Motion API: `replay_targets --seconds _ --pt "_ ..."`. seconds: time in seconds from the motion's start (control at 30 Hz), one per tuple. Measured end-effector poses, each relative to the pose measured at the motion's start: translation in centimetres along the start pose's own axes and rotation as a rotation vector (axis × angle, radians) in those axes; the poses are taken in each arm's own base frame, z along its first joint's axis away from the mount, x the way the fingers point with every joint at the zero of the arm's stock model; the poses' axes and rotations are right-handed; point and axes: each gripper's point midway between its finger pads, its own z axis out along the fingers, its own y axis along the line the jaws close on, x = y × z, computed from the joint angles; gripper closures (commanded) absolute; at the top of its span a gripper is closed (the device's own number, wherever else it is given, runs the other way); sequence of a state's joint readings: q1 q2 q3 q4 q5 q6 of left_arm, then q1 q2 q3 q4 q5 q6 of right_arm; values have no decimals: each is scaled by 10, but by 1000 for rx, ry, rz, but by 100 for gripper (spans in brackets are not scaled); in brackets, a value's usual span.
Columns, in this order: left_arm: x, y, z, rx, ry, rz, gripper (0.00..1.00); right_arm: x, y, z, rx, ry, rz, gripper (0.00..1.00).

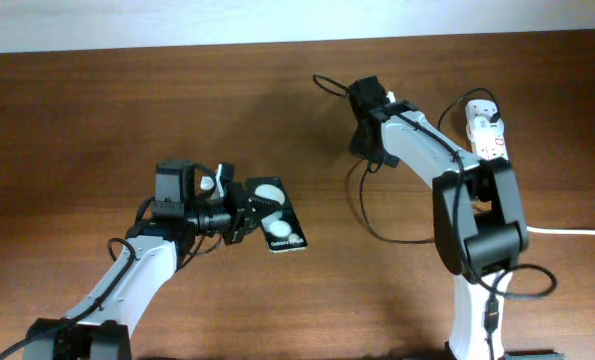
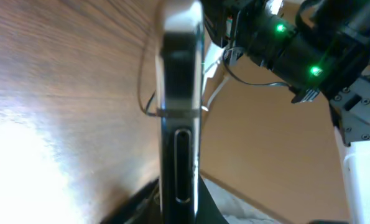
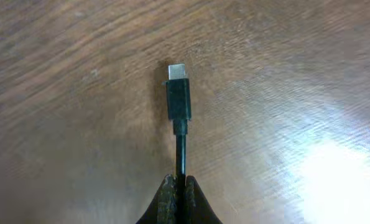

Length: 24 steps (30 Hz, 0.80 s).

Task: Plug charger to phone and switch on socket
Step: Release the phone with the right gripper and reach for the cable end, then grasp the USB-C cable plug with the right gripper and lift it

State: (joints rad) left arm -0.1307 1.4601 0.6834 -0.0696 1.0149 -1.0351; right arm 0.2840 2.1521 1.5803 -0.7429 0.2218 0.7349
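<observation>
The black phone (image 1: pixel 277 222) has two white round spots on its screen, and my left gripper (image 1: pixel 239 212) is shut on its left end, left of the table's centre. In the left wrist view the phone (image 2: pixel 180 93) is seen edge-on between the jaws (image 2: pixel 180 208), a slot on its edge facing the camera. My right gripper (image 1: pixel 362 140) is shut on the thin black charger cable (image 1: pixel 372 215) near its tip, far right of the phone. In the right wrist view the connector tip (image 3: pixel 178 93) sticks out past the jaws (image 3: pixel 179 186) just above the wood. The white socket (image 1: pixel 485 135) lies at the back right.
The charger cable loops over the table between the right arm and the phone. The socket's thick white cord (image 1: pixel 572 232) runs off the right edge. The right arm's base (image 1: pixel 509 354) stands at the front right, the left arm (image 1: pixel 127 270) at the front left.
</observation>
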Motion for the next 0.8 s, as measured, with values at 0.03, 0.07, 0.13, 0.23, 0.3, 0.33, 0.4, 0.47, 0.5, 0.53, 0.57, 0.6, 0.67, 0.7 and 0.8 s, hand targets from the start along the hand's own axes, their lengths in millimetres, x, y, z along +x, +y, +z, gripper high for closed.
replay_targets --seconds 0.03,0.07,0.13,0.23,0.3,0.33,0.4,0.47,0.5,0.53,0.57,0.6,0.67,0.7,0.8 --pt "5 -3 0 17 28 1 100 -3 -1 -13 -10 -8 -11 96" --pt "11 -7 0 38 63 1 100 -6 -3 -31 -20 -19 -21 96" --pt "16 -10 -1 59 96 3 100 -8 -8 -55 -30 -26 -27 96" --pt "18 -13 -3 76 114 0 100 5 -22 -106 -64 22 -81 96" --pt "16 -13 -5 80 109 -3 100 18 -35 -143 -96 52 -105 96" --pt "16 -13 -6 83 110 1 100 27 -46 -168 -110 66 -118 96" --pt "18 -15 -6 93 121 36 100 41 -65 -214 -157 55 -134 96" --pt "22 -17 -7 109 141 64 100 55 -84 -255 -210 27 -136 96" --pt "23 -18 -7 114 148 70 100 63 -94 -292 -303 -34 -144 96" --pt "26 -20 -8 128 164 84 100 72 -99 -318 -384 -74 -160 96" --pt "26 -23 -8 139 166 105 100 80 -103 -336 -448 -104 -178 96" --pt "23 -31 -9 167 159 157 100 89 -109 -354 -508 -140 -192 96" --pt "19 -48 -11 216 146 232 100 107 -117 -369 -589 -173 -212 96" --pt "16 -59 -13 245 138 264 100 121 -119 -367 -640 -170 -228 96" --pt "13 -84 -19 309 119 331 100 140 -91 -342 -818 -156 -278 96"
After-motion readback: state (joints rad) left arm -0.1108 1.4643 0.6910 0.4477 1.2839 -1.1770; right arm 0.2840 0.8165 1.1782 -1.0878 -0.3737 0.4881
